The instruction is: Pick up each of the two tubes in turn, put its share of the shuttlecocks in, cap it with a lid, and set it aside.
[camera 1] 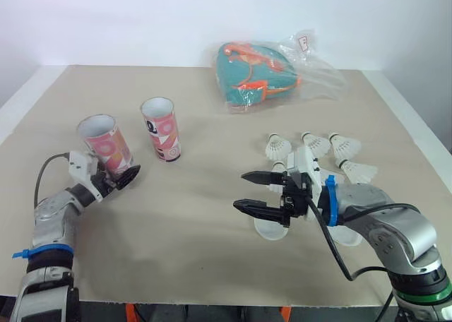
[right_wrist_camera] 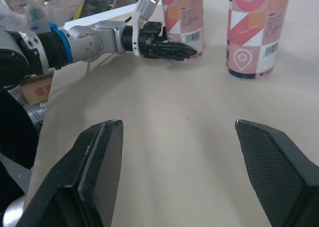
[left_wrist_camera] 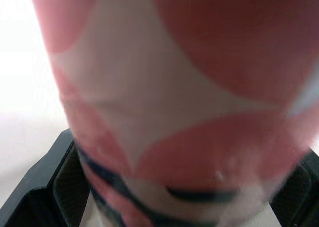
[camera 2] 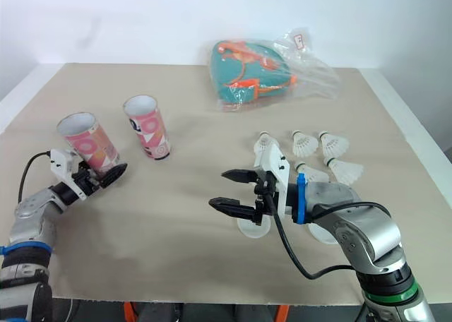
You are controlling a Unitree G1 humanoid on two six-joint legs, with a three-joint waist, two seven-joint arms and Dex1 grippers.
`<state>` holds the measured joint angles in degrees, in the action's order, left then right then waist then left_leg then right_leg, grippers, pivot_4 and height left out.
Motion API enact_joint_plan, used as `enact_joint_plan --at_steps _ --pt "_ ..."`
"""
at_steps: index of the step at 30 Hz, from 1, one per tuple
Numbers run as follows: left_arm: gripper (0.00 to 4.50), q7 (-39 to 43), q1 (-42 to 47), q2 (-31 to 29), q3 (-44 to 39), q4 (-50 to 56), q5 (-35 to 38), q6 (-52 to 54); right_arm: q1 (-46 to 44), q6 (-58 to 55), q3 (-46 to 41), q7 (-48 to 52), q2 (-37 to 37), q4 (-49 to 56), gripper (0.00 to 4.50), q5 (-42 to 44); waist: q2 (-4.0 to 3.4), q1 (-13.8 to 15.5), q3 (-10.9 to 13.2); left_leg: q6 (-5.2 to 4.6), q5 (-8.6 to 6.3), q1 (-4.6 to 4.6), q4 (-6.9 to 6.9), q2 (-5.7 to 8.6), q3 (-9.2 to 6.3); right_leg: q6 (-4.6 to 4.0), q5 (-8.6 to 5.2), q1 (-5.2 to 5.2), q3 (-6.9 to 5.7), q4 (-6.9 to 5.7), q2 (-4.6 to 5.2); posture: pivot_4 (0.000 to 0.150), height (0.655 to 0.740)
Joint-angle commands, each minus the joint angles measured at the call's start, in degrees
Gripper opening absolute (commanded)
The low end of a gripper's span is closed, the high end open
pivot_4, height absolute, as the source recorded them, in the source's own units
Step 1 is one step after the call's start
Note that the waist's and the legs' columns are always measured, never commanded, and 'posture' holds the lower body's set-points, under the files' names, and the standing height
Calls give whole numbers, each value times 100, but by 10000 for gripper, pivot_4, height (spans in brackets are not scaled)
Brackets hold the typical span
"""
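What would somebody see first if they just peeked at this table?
Probably the bright teal bag in clear plastic at the far side of the table. Next come two pink tubes on the robot's left: the leftmost tube is clamped by the left gripper, and the other tube stands free. White shuttlecocks lie on the right, just beyond the open right gripper.

I see a beige worktop (camera 1: pixel 198 227) with a pale rim, set against a plain white wall (camera 1: pixel 141 18); the light is soft and even.

Bright even light, soft shadows, glare on plastic bag (camera 1: pixel 316 66), tube (left_wrist_camera: pixel 189 87) blurred up close
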<state>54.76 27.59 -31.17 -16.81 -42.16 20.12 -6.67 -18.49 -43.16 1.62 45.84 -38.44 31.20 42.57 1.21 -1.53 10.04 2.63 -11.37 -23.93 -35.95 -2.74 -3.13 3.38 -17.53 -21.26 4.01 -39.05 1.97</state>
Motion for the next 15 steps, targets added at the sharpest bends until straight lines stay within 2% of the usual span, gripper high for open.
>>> enact_joint_plan --at_steps 1,5,15 --pt "45000 114 136 -62 84 -232 -120 -183 46 245 -321 -240 121 309 38526 16 0 0 0 0 0 0 0 0 0 0 0 0 0 0 0 1500 7400" --pt "45000 174 236 -61 97 -361 -147 -238 33 457 -467 -571 402 287 38526 -44 0 1 0 1 1 -2 0 0 -2 -1 0 0 -2 -1 0 1500 7400" --pt "45000 279 348 2 149 -344 -117 -220 -169 459 -339 -780 580 185 38526 -88 0 2 0 1 4 -4 1 0 -5 -2 1 0 -5 -2 0 1500 7400"
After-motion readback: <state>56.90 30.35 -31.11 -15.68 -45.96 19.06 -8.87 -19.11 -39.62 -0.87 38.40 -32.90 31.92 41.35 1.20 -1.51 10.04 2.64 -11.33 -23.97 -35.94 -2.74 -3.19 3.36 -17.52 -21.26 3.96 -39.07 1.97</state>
